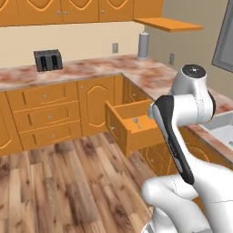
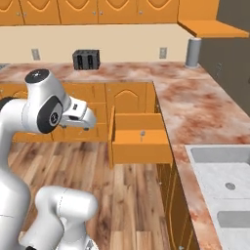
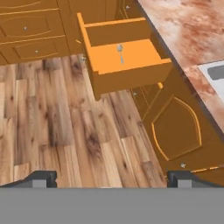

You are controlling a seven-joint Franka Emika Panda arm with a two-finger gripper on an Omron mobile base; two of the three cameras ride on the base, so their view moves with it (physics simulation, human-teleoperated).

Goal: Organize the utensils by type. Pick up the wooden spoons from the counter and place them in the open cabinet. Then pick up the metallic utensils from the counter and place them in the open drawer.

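The open drawer (image 3: 127, 59) juts out from the orange base units below the counter (image 3: 188, 26). One small grey metal spoon (image 3: 120, 52) lies on its floor, also seen in the base views (image 1: 135, 122) (image 2: 142, 133). My gripper (image 3: 111, 179) hangs open and empty above the wooden floor, well back from the drawer, its fingertips (image 3: 41, 178) set wide apart. The open cabinet's flat orange shelf (image 1: 168, 23) (image 2: 212, 29) sits high at the right. The wooden spoons are out of view.
A dark toaster (image 1: 48, 60) (image 2: 86, 59) stands on the back counter, and a grey cylinder (image 1: 143, 44) (image 2: 193, 52) stands in the corner. A sink (image 2: 222, 180) is set into the right counter. Arched cupboard doors (image 3: 175, 127) line the base units beside the drawer.
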